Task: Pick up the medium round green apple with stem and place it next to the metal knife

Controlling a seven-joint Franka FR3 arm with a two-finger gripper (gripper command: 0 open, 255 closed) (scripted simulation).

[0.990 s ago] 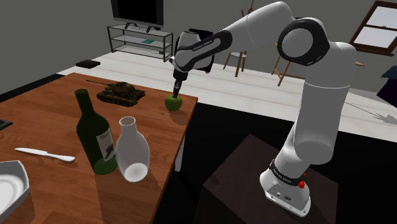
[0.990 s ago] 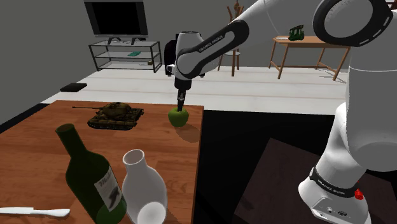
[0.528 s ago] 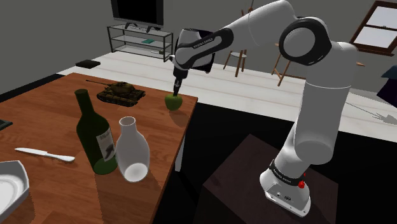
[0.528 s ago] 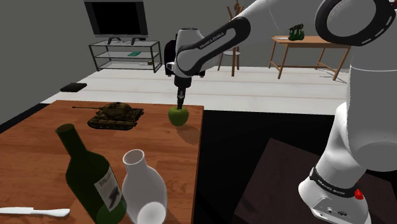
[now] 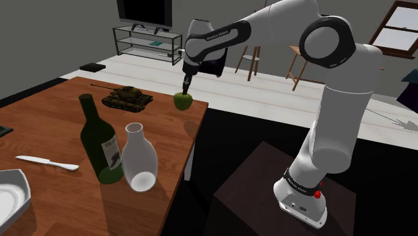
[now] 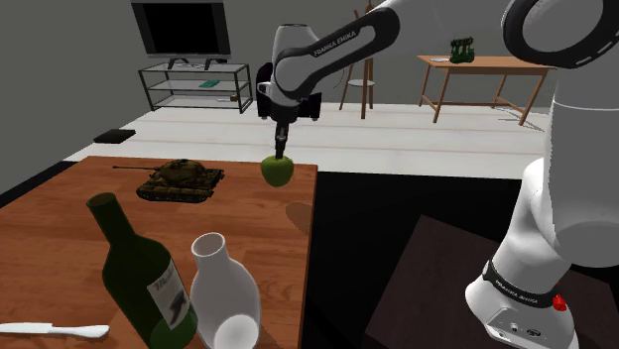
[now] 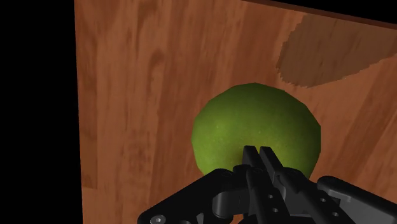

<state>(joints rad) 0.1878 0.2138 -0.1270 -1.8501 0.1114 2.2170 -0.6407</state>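
The green apple (image 5: 183, 100) (image 6: 278, 171) hangs a little above the wooden table (image 5: 53, 114), over its far corner by the edge. My gripper (image 5: 185, 90) (image 6: 282, 151) points straight down onto the apple's top and is shut on it there. In the wrist view the two black fingers (image 7: 251, 167) nearly meet at the gripper (image 7: 259, 156), pinching the top of the apple (image 7: 254, 124), with the tabletop below it. The pale knife (image 5: 47, 162) (image 6: 55, 329) lies flat near the table's front, far from the apple.
A toy tank (image 5: 127, 97) (image 6: 182, 180) sits just beside the apple's spot. A dark green bottle (image 5: 100, 141) and a white vase (image 5: 138, 157) stand between apple and knife. A white dish (image 5: 10, 198) lies at the front corner. The table edge drops off beside the apple.
The apple has left the table: the gripper rose with it, lifting it a short way straight up. Everything else stays put.
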